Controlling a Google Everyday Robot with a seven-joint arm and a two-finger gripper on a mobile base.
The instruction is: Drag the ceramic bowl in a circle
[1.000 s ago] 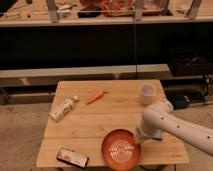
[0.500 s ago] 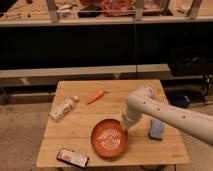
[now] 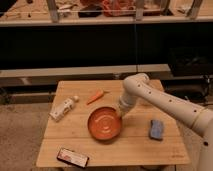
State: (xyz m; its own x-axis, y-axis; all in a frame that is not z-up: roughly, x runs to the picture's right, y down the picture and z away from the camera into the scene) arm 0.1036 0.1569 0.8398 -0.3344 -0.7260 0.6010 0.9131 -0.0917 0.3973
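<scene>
**Bowl at mid-table, gripper on its right rim**

The ceramic bowl [image 3: 105,124] sits near the middle of the wooden table [image 3: 75,142], a little toward the front edge, upright with its pale ring marks showing inside. The gripper [image 3: 121,114] is at the bowl's right rim, on the upper right side, and appears to touch it there; the bowl lies to the left of and just below the gripper. The gripper is closed; whether it is clamped on the rim cannot be told from this view.

The white arm [image 3: 165,102] reaches in from the right side, bends above the back of the table and comes down to the bowl.

A carrot [image 3: 97,96] lies behind the bowl, near it but apart. A white bottle [image 3: 63,108] lies on its side to the left, well apart from the bowl. A blue sponge [image 3: 157,128] rests to the right of the bowl, beyond the gripper. A flat pale packet with dark edges [image 3: 73,157] lies at the front left corner of the table.
</scene>
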